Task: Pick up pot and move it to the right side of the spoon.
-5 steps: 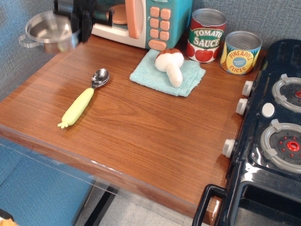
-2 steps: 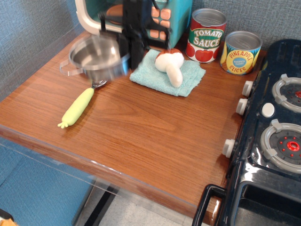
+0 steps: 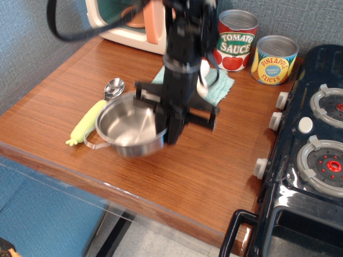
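The shiny steel pot [image 3: 126, 130] hangs low over the wooden table [image 3: 214, 176], just right of the spoon. My gripper [image 3: 170, 128] is shut on the pot's right rim and reaches down from above. I cannot tell if the pot touches the table. The spoon [image 3: 96, 112] lies to the pot's left, silver bowl toward the back, pale yellow-green handle toward the front. The pot's left edge overlaps the handle in view. One wire loop handle [image 3: 92, 143] sticks out at the front left.
A teal cloth [image 3: 220, 85] with a toy mushroom lies behind the arm. A tomato sauce can [image 3: 236, 40] and a pineapple can [image 3: 274, 60] stand at the back. A toy microwave [image 3: 134, 24] stands back left. A black toy stove [image 3: 313, 155] is at right.
My gripper carried the pot from the back left corner, over the spoon, forward and right, and lowered it to just right of the spoon's handle.
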Controlling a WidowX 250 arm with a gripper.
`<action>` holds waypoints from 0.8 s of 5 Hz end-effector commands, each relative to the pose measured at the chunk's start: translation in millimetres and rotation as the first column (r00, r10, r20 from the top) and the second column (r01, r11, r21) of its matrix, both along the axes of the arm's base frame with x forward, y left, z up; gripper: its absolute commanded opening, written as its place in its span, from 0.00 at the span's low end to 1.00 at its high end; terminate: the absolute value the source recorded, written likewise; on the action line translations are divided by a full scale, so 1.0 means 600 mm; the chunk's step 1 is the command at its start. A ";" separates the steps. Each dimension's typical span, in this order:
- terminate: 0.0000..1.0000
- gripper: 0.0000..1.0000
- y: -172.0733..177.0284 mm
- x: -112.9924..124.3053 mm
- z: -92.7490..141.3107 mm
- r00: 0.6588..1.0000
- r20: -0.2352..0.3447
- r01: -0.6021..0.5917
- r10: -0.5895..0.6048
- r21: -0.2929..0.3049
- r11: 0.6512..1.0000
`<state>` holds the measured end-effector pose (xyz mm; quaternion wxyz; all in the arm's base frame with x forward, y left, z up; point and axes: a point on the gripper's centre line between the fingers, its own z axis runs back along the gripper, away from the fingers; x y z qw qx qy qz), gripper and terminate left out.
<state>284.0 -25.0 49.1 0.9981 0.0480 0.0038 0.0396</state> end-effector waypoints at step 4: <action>0.00 1.00 -0.052 -0.011 -0.015 0.977 0.099 0.188 -0.187 0.000 0.982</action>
